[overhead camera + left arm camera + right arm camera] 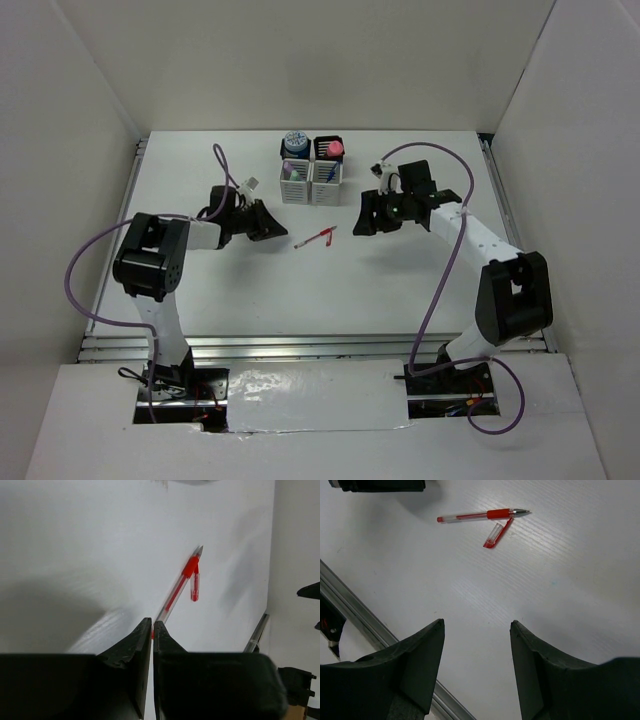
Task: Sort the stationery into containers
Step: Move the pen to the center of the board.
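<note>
Top external view: a white table carries four small square slotted plastic pen cups, two black at the rear and two white at the front, joined in a two-by-two block at the far centre. The rear left cup holds blue round rolls. The rear right cup holds a pink-capped tube. The front cups hold pastel sticks and thin pens; finer detail is too small to tell.

One clear-barrelled pen with red ink and a red grip sleeve lies flat on the table, in front of the cups and between the two arms. Its translucent red cap is off and lies on the table just beside the grip end.

Left wrist view: the left gripper has its black fingers almost together, with only a thin slit between them. Nothing is clamped. The pen's rear end lies just beyond the fingertips.

Right wrist view: the right gripper has its fingers set apart, with bare table between them. The pen lies well ahead of them.
</note>
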`<action>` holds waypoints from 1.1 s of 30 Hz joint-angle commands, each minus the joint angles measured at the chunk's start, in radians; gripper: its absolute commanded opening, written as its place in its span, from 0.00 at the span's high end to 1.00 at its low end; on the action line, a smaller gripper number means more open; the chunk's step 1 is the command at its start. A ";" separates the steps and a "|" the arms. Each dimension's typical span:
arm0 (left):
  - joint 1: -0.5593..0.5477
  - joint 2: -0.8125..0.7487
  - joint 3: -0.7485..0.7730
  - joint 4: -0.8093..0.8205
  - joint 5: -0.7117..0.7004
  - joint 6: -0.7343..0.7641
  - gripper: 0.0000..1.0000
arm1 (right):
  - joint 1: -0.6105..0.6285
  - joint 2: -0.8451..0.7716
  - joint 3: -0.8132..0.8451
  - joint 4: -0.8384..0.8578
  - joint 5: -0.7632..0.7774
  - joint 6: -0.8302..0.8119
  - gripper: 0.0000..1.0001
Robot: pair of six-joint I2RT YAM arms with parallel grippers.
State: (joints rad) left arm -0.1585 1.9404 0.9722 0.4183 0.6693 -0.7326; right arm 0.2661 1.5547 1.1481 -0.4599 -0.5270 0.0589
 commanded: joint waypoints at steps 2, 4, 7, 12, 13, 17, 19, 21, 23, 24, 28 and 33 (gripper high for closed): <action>-0.049 0.011 -0.029 0.004 -0.013 0.032 0.82 | 0.002 -0.059 -0.022 0.015 0.022 0.005 0.38; -0.076 0.005 -0.041 0.011 -0.013 0.032 0.81 | 0.005 -0.058 -0.027 0.013 0.025 0.010 0.38; -0.113 0.000 -0.052 0.000 -0.027 0.033 0.82 | 0.004 -0.051 -0.027 0.010 0.033 0.018 0.34; -0.141 0.000 -0.084 0.023 -0.014 -0.005 0.82 | 0.004 -0.035 -0.019 0.003 0.036 0.028 0.29; -0.139 -0.007 -0.093 0.069 -0.004 -0.016 0.82 | 0.004 -0.035 -0.016 0.003 0.036 0.028 0.29; -0.122 -0.073 -0.125 0.163 0.007 -0.044 0.83 | 0.004 -0.035 -0.019 0.001 0.032 0.025 0.29; -0.101 -0.093 -0.129 0.206 0.016 -0.068 0.83 | 0.004 -0.033 -0.025 0.003 0.027 0.025 0.29; -0.082 -0.097 -0.116 0.208 0.007 -0.068 0.83 | 0.007 -0.027 -0.025 0.007 0.024 0.030 0.29; -0.076 -0.090 -0.099 0.197 -0.010 -0.054 0.83 | 0.008 -0.025 -0.025 0.013 0.019 0.036 0.29; -0.070 -0.077 -0.095 0.197 -0.019 -0.045 0.84 | 0.009 -0.027 -0.025 0.017 0.018 0.041 0.29; -0.065 -0.012 -0.058 0.175 -0.057 -0.031 0.84 | 0.010 -0.028 -0.031 0.021 0.027 0.044 0.30; -0.065 0.058 -0.038 0.175 -0.085 -0.024 0.85 | 0.012 -0.025 -0.033 0.013 0.044 0.039 0.30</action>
State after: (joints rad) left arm -0.2249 1.9629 0.9165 0.5606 0.6075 -0.7853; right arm 0.2665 1.5394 1.1194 -0.4641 -0.4927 0.0929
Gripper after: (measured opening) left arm 0.153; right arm 0.696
